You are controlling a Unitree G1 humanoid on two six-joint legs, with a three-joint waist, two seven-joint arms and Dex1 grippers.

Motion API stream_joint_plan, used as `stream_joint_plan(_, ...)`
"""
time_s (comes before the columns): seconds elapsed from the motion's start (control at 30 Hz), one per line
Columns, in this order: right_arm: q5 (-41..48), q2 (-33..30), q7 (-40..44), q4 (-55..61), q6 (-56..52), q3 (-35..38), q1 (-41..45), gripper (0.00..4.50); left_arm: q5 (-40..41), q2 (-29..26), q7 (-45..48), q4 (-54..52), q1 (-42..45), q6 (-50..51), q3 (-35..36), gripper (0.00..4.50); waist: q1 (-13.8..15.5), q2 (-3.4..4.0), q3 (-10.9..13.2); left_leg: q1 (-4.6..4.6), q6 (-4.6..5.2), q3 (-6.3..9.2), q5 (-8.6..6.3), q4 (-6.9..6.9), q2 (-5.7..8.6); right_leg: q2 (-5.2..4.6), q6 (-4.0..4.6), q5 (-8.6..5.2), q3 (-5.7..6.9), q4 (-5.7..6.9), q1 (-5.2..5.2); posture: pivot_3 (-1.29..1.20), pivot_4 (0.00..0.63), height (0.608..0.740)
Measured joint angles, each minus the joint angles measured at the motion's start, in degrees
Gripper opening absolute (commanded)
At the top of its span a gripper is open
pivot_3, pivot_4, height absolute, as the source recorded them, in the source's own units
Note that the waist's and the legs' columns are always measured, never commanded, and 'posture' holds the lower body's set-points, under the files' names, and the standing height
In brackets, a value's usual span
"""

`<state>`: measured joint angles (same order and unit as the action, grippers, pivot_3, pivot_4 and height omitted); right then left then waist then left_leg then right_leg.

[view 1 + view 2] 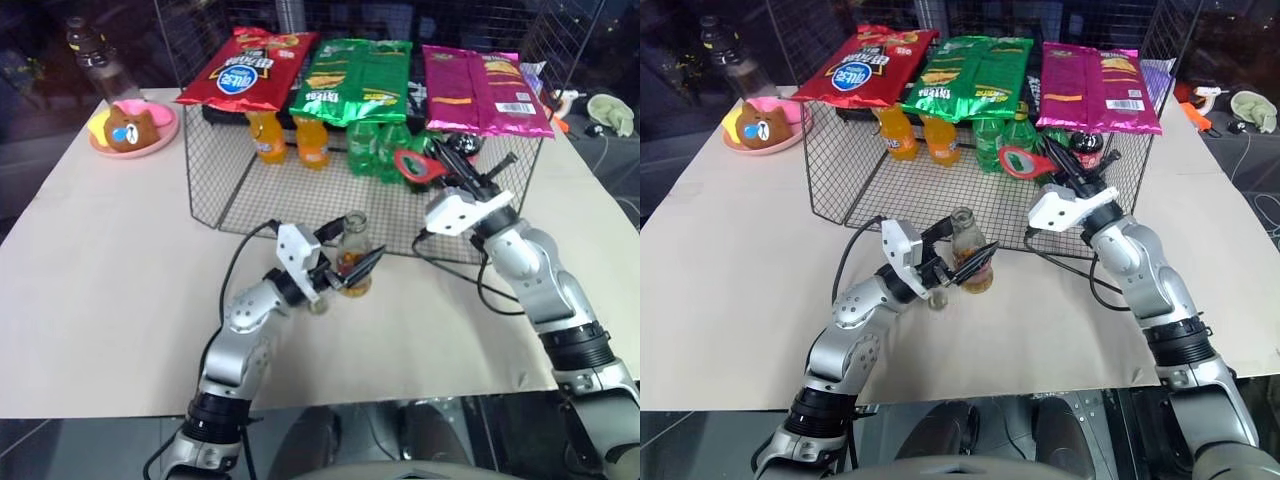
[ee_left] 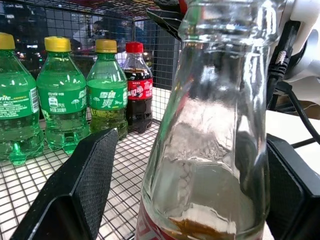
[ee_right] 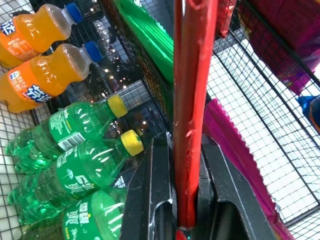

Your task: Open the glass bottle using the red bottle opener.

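One small clear glass bottle (image 1: 353,255) of amber liquid, upright on beige surface (image 1: 100,300), between spread fingers of left claw (image 1: 352,270). One flat red bottle opener (image 1: 418,166), pinched in right claw (image 1: 455,165), raised before wire basket (image 1: 240,190).

A wire basket (image 1: 300,200) stands on the counter (image 1: 100,300), holding orange soda bottles (image 1: 290,138) and green bottles (image 1: 375,150). Three snack bags (image 1: 355,80) lie across its top. A pink plate (image 1: 160,135) with a bear-shaped toy (image 1: 130,127) sits well apart.

Silver jointed arms, white wrist housings, black cables, black end effector fingers (image 2: 87,185)
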<state>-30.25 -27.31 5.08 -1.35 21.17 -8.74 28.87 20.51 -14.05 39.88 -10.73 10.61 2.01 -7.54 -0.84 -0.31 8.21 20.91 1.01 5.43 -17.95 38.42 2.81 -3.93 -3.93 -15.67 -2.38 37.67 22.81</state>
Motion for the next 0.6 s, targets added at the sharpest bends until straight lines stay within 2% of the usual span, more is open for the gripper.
stream_joint_plan(0.17,3.8,0.9,1.9,0.0,-0.7,0.1,-2.1,0.00,0.0,-0.3,0.4,-0.4,-1.4,0.2,0.0,3.91,0.0,0.00,0.0,0.00,0.00,-0.01,0.00,-0.02,-0.02,0.00,0.00,0.00,-0.01,-0.01,0.00,0.00,0.150,0.740)
stream_joint_plan(0.3,12.0,2.7,7.6,2.0,-6.7,1.0,-7.2,0.00,0.4,-1.9,1.1,-3.0,-3.6,0.7,0.3,3.91,0.1,0.00,0.0,0.01,0.00,0.01,0.00,-0.03,-0.04,-0.01,0.01,0.00,0.00,-0.02,0.00,0.00,0.150,0.740)
stream_joint_plan(0.43,21.4,3.0,16.2,7.9,-18.8,1.4,-13.2,0.00,1.2,-3.3,1.3,-4.8,-5.3,1.7,0.6,3.91,0.1,0.04,0.0,0.03,0.01,0.00,0.00,-0.01,-0.03,-0.04,0.00,0.00,-0.02,-0.01,0.00,0.00,0.150,0.740)
stream_joint_plan(0.6,39.6,2.8,25.6,22.1,-45.0,3.2,-20.3,0.00,1.9,-6.0,1.7,-7.5,-8.4,2.7,1.5,3.91,0.0,0.08,0.1,0.02,0.01,0.06,-0.01,-0.04,-0.13,-0.17,0.01,-0.01,-0.02,-0.02,-0.01,0.00,0.150,0.740)
